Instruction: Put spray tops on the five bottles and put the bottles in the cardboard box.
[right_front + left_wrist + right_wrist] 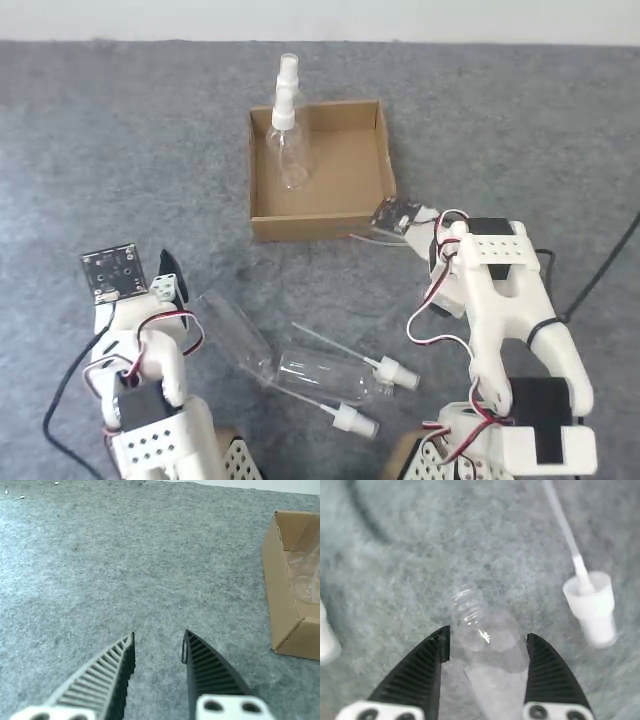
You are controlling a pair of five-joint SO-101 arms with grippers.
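Right gripper [487, 634]: fingers pressed against both sides of an open bottle [485, 645], apparently pinching it just below the shoulder, threaded neck clear beyond the fingertips, above the grey tabletop [120, 150]. Loose spray top [590, 605] with dip tube lying just beside. Left gripper [159, 634]: fingers spread, nothing between, low over bare tabletop, cardboard box [285, 610] off to one side. From the high view: clear bottles [325, 372] lying between the arms, spray tops [397, 375] next to them, one capped bottle [290, 150] inside the box toward its left side. Likely step: capping the pinched bottle. Hold the neck steady and unobstructed; take the spray top by its collar, feed the tube in first, then seat straight down, no side load on the thin tube. No label, brand or legible writing on bottles, tops or box.
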